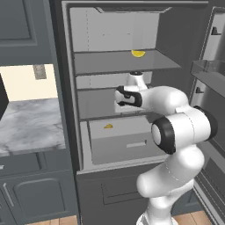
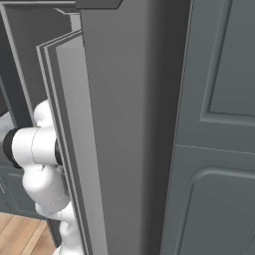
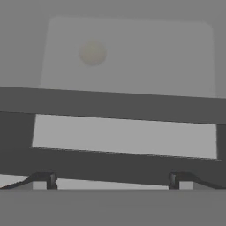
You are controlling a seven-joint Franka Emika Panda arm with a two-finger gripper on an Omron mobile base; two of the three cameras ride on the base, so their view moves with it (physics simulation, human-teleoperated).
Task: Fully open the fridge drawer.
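The fridge drawer [image 1: 125,151] is a wide light-grey bin at the bottom of the open fridge, with a pale bar handle [image 1: 136,144] on its flat front. A small yellow item [image 1: 108,126] shows in its top. My gripper [image 1: 120,103] is up at the middle shelf, above the drawer and apart from the handle, mostly hidden behind my hand. In the hand view my gripper [image 3: 112,181] is open, its fingertips [image 3: 44,180] wide apart with nothing between them. That view looks down at the drawer, with a round item showing faintly inside it.
A yellow item [image 1: 138,53] lies on the upper shelf [image 1: 123,63]. The open fridge door with its bins [image 1: 206,72] stands at the right and fills the right base view [image 2: 114,124]. A marble counter [image 1: 30,125] lies left; a dark outlined panel [image 1: 118,189] sits below the drawer.
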